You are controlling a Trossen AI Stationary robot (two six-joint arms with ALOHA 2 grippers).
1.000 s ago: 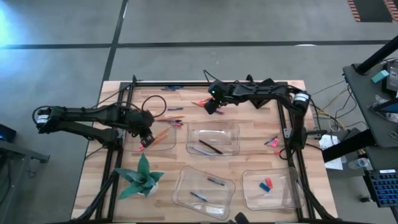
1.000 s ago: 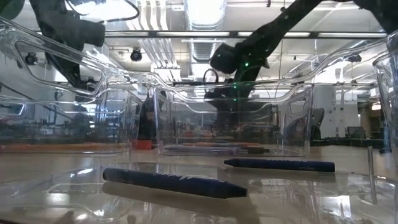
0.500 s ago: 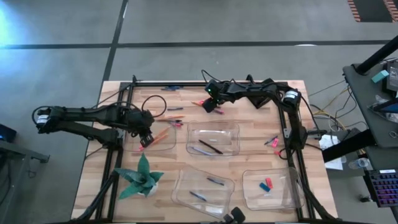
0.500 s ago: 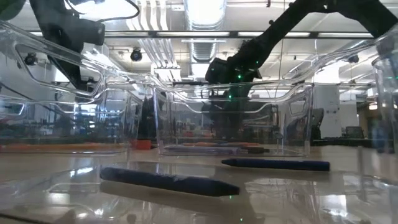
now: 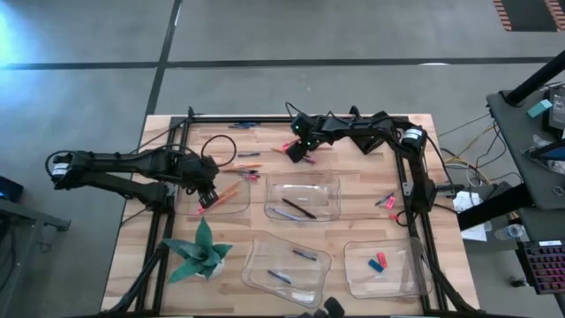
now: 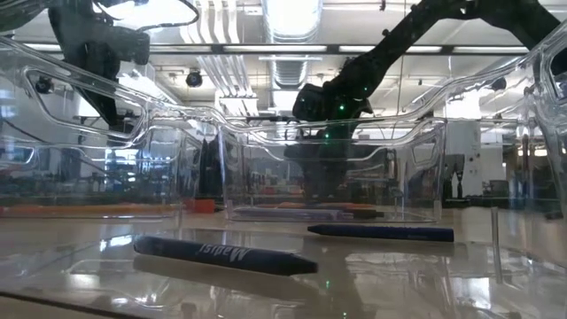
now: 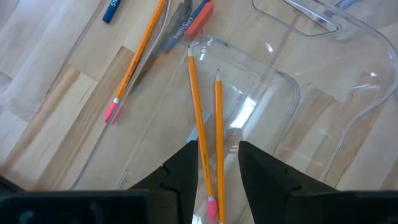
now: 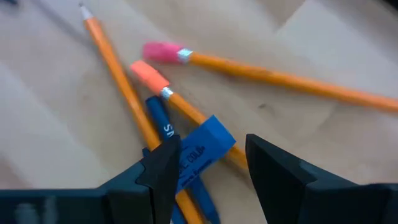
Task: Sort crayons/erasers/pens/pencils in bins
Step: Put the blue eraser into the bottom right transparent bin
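Note:
My right gripper is open and points down over a small heap near the table's far edge. Its fingers stand on either side of a blue eraser, which lies on a blue crayon and two orange pencils. Whether a finger touches the eraser, I cannot tell. My left gripper is open above the far left bin, where two pencils lie on the bottom. Their eraser ends show in the gap between the fingers.
A bin holds a black pen and a pale blue pen, a near bin blue crayons, and the near right bin red and blue erasers. Loose sticks lie by the left bin and at the right. A green paper plant stands near left.
My right gripper has sunk toward the heap near the far edge and shifted a little toward the table's left, still open. My left gripper has kept its place over the far left bin.

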